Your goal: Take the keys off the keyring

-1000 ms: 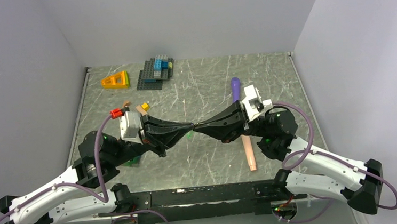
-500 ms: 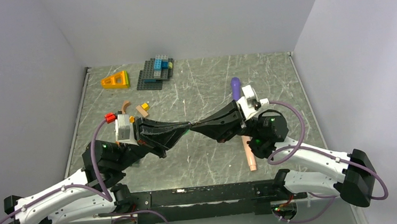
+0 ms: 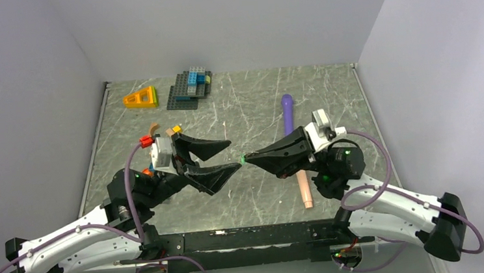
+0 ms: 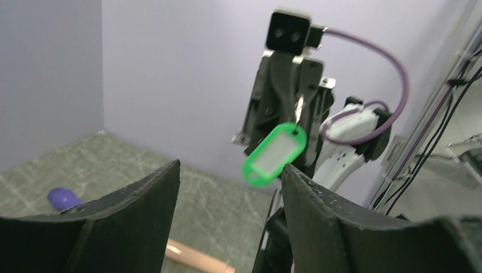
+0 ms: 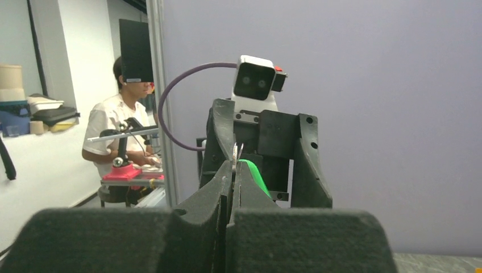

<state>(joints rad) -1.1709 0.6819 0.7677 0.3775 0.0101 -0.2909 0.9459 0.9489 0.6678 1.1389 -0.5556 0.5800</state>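
looking down from above, the left end effector (image 3: 234, 153) stands wide open with nothing between its fingers, while the right end effector (image 3: 245, 158) meets it tip to tip, pinched shut with a speck of green at its point; that speck is the green key (image 3: 243, 158) tag, held in the air over the middle of the counter (image 3: 249, 97), probably so that both arms can reach it. toy bricks (image 3: 190, 87), a purple stick (image 3: 287, 109) and a peach stick (image 3: 305, 187) lie well apart from it

from the left wrist, the green key (image 4: 274, 153) tag dangles below the right arm's closed tips on a thin metal keyring (image 4: 296, 108), just beyond the gap between the left fingers (image 4: 162, 187). it looks like a flat tag with a pale middle, though it is blurred. hanging free like this, it seems offered for the open fingers to take and work off. no brass key shows

from the right wrist, the fingers are pressed together on the keyring (image 5: 236, 152), which pokes up above them, with green (image 5: 254, 175) just behind, so the ring is anchored while the tag swings loose
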